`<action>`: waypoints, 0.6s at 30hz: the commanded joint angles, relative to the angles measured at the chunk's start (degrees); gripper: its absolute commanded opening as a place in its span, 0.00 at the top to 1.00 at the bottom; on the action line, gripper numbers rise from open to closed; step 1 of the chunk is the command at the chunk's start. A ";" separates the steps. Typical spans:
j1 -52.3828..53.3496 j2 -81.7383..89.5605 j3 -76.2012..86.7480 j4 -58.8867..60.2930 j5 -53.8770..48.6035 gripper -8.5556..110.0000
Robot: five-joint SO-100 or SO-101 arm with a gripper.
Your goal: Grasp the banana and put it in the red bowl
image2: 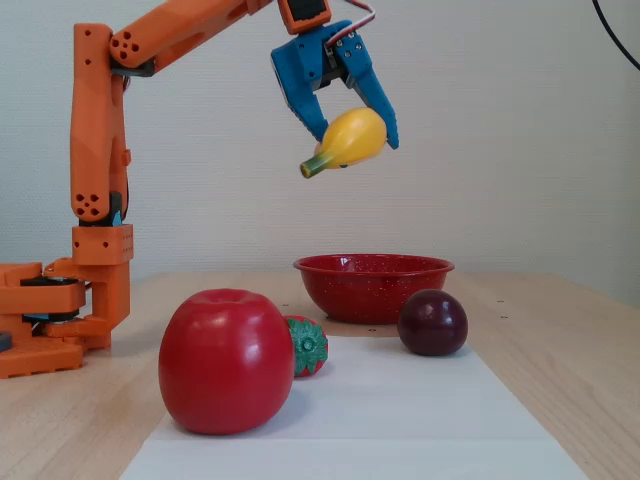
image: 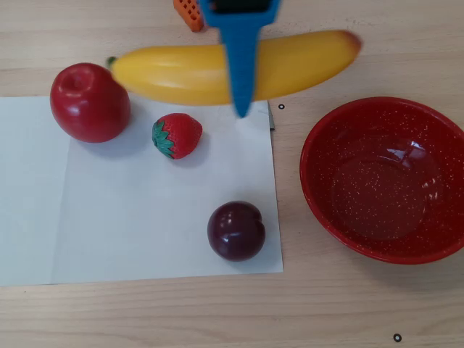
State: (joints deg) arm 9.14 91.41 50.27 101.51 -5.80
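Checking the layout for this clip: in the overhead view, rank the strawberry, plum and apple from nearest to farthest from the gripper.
Gripper holds the banana at the top.
1. Strawberry, just below-left.
2. Apple, far left.
3. Plum, lower middle.
Apple and plum are close; height is not judged.

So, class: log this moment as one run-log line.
phase: carry | gripper: shut on banana | banana: high above table | red bowl: empty

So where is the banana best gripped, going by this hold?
Around its middle, from above. The hand is shut on the banana near mid-length, fingers across its narrow width, so both ends hang about level in the air. The long curved shape would tip if held by an end.
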 commanded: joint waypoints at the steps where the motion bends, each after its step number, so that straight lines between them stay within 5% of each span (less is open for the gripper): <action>1: 4.39 9.14 -4.04 -1.05 -2.37 0.93; 18: 25.31 3.69 2.11 -16.26 -10.81 0.93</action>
State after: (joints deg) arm 32.87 92.90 55.63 88.86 -15.47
